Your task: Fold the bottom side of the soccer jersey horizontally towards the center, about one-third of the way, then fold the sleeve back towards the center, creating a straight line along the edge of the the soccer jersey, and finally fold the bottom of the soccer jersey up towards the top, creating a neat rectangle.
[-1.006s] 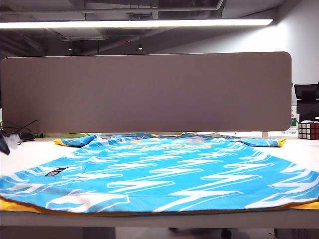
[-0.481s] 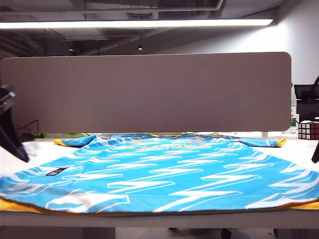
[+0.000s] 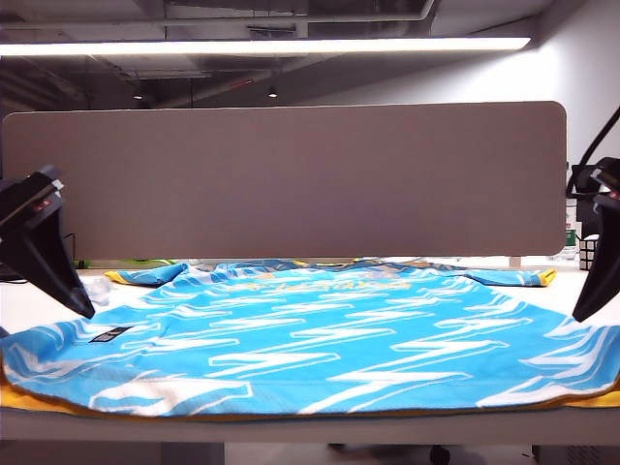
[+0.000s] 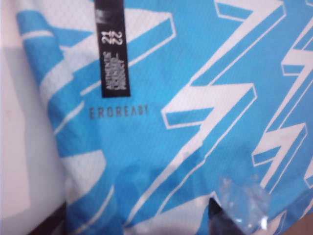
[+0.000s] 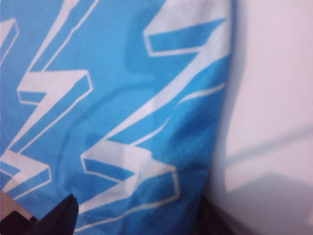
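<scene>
The soccer jersey [image 3: 320, 339] lies spread flat on the table, sky blue with white zigzags facing up and yellow trim at its near edge. My left gripper [image 3: 77, 302] hangs over the jersey's left side edge, just in front of the small black label [image 3: 108, 334]. In the left wrist view its jaws [image 4: 132, 225] stand wide open over the patterned cloth [image 4: 195, 98], gripping nothing. My right gripper [image 3: 584, 312] is low at the jersey's right side edge. The right wrist view shows this gripper [image 5: 139, 220] open too, straddling the cloth's edge [image 5: 215, 122].
A tall brown partition panel [image 3: 291, 179] closes off the back of the table. A Rubik's cube [image 3: 585, 254] stands at the back right, partly hidden behind my right arm. White tabletop [image 5: 274, 98] shows beside the jersey's right edge, and the table's front edge [image 3: 310, 426] runs just below the hem.
Both arms have come into view from the sides and dropped toward the jersey's left and right edges. The jersey itself lies much as before.
</scene>
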`<action>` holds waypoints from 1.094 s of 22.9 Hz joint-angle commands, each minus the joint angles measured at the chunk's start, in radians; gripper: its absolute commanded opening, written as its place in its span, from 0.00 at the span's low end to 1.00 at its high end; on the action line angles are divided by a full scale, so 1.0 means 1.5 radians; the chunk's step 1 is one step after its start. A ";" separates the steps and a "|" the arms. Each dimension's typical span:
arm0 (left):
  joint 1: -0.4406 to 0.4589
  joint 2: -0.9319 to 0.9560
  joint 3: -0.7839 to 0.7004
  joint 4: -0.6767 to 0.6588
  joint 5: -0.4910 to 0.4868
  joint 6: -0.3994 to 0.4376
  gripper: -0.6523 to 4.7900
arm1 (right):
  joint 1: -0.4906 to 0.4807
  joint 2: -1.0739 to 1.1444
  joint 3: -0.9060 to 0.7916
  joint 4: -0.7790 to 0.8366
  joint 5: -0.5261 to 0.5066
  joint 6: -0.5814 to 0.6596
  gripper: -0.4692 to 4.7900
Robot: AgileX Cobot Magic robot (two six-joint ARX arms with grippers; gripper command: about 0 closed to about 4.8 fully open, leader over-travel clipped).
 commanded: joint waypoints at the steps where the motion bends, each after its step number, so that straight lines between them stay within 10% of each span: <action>1: -0.001 0.037 -0.014 -0.057 -0.041 -0.003 0.76 | 0.011 0.014 -0.010 -0.009 0.026 -0.002 0.72; 12: -0.007 0.038 -0.014 0.003 -0.007 -0.005 0.50 | 0.011 0.024 -0.011 0.003 0.024 0.001 0.54; 16: -0.006 0.039 -0.015 0.017 -0.007 -0.004 0.29 | 0.012 0.024 -0.011 0.017 -0.001 0.006 0.34; 18: -0.006 0.039 -0.015 0.027 -0.003 -0.005 0.12 | 0.011 0.023 -0.011 0.027 -0.029 0.005 0.08; 25: -0.005 -0.028 -0.015 -0.019 0.049 -0.037 0.11 | 0.011 -0.020 -0.011 -0.013 -0.084 0.000 0.08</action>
